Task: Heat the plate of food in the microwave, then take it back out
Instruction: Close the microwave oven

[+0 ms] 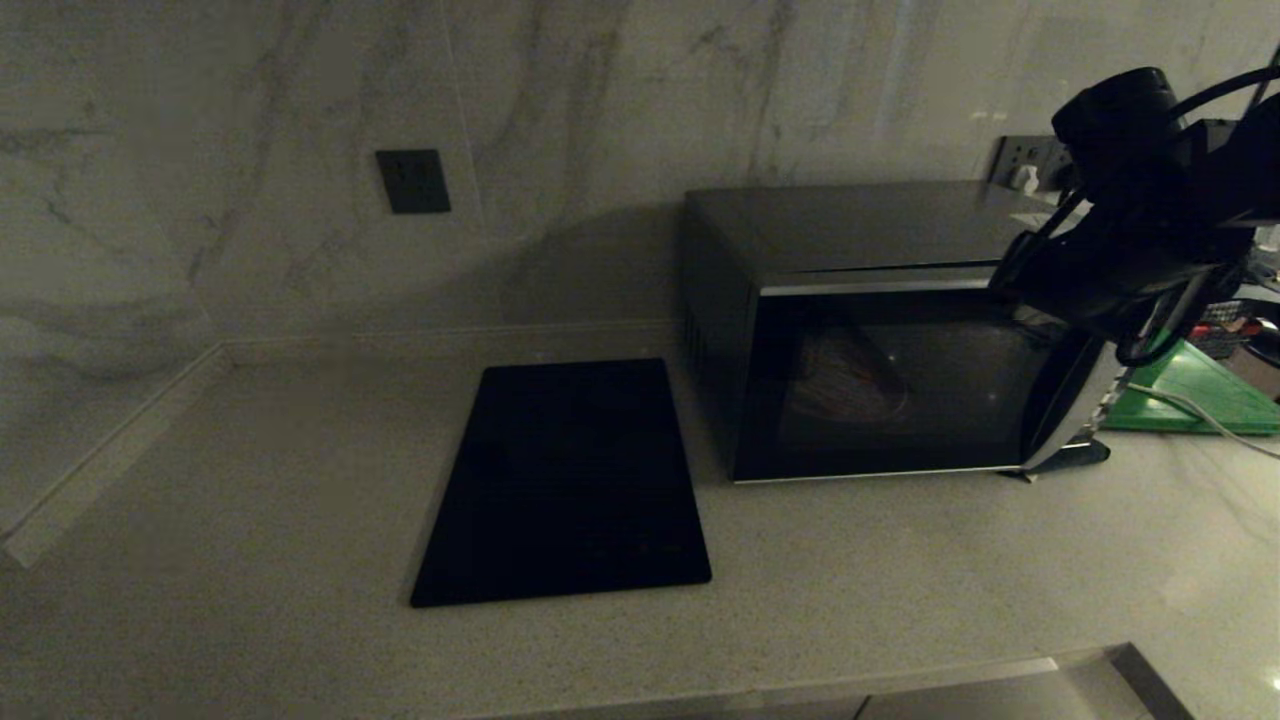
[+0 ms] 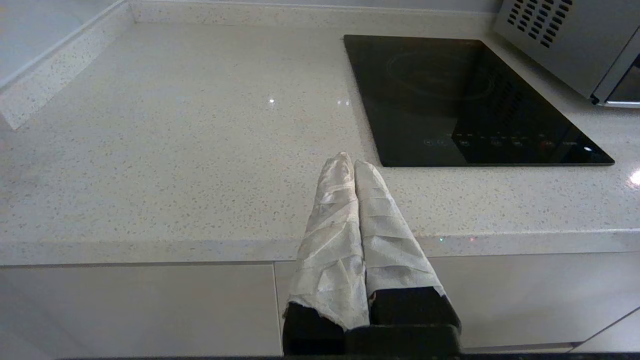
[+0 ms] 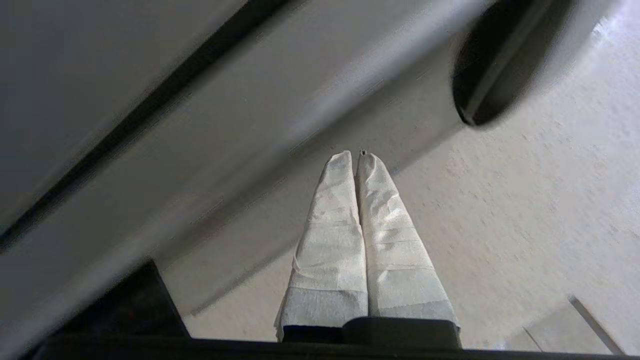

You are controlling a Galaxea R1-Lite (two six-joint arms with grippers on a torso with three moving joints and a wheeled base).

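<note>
The silver-grey microwave [image 1: 860,330] stands on the counter at the back right with its dark glass door closed. A faint rounded shape shows behind the glass; the plate of food itself is only dimly visible. My right arm [image 1: 1130,250] hangs in front of the microwave's right end, by the side panel. In the right wrist view my right gripper [image 3: 356,155] is shut and empty, its white-wrapped tips just short of the microwave's grey face [image 3: 250,100], near a dark round part [image 3: 500,65]. My left gripper [image 2: 349,159] is shut and empty, parked over the counter's front edge.
A flat black cooktop panel [image 1: 565,485] lies left of the microwave. A green board [image 1: 1200,395] with a white cable across it sits to the microwave's right. A dark wall socket [image 1: 412,180] is on the marble backsplash. The speckled counter [image 2: 175,150] meets a wall at the left.
</note>
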